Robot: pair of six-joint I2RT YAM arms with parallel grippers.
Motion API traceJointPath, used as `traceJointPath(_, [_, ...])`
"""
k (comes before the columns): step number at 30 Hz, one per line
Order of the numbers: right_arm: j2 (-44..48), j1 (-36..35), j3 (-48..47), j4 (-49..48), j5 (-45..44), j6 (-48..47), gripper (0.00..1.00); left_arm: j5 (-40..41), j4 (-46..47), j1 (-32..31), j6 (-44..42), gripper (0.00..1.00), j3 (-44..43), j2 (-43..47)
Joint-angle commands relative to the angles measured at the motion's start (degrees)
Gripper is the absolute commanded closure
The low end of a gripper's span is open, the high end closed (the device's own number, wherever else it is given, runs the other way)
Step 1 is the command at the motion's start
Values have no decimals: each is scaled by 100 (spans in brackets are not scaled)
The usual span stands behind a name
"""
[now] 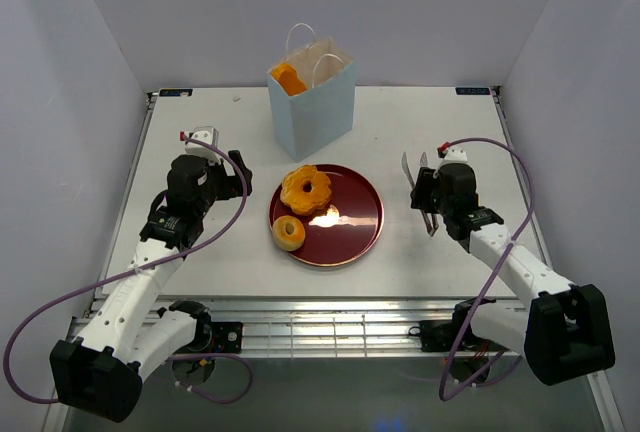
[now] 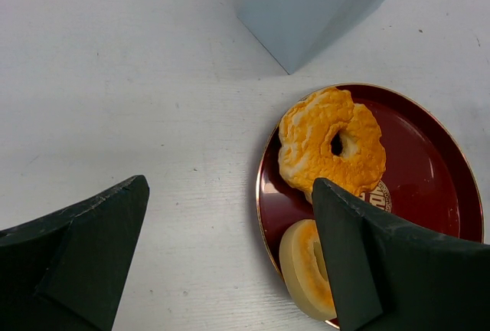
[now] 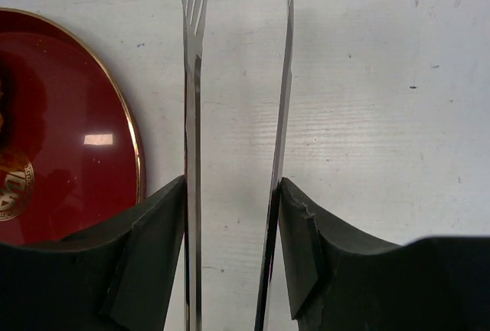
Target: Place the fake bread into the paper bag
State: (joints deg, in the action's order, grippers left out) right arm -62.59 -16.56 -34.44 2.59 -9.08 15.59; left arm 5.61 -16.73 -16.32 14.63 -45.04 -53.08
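While the left gripper [image 1: 238, 174] hung over the white table [image 1: 450, 132] with its jaws spread wide and nothing between them, the orange ring-shaped toy pastry [image 1: 306, 189] lay just to its right on the round dark red plate [image 1: 365, 237]. In the left wrist view, the left gripper [image 2: 230, 262] framed bare tabletop and the plate's left edge with part of the roll. Its right finger stood in front of the plate's near edge and hid part of the small pale golden round toy roll [image 2: 305, 266], which rested beside the ring [image 2: 329, 143] at the plate's [image 2: 432, 185] left rim. Behind the plate, near it but not touching, the pale blue paper gift bag [image 1: 312, 102] stood upright, and an orange toy pastry [image 1: 290, 79] showed inside its open mouth at the left corner. The right gripper [image 1: 428, 197] was to the right of the plate, apart from both pastries. It was holding a pair of thin metal tongs [image 3: 193, 116]. The tong tips pointed away from the arms, with the plate's rim [image 3: 136, 155] just to their left.
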Motion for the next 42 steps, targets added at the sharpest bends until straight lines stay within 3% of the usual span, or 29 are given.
traceJointPath(1, [-280,21,60,-1005,-234,-153,45,72,38,-21,13,2,-93,87])
traceJointPath(28, [-1792,12,147,-1173,-32,5,34,-33,38,-21,13,2,-111,26])
traceJointPath(42, [-1959,-49,25,-901,64,-83,18,-68,38,-21,22,2,-102,17])
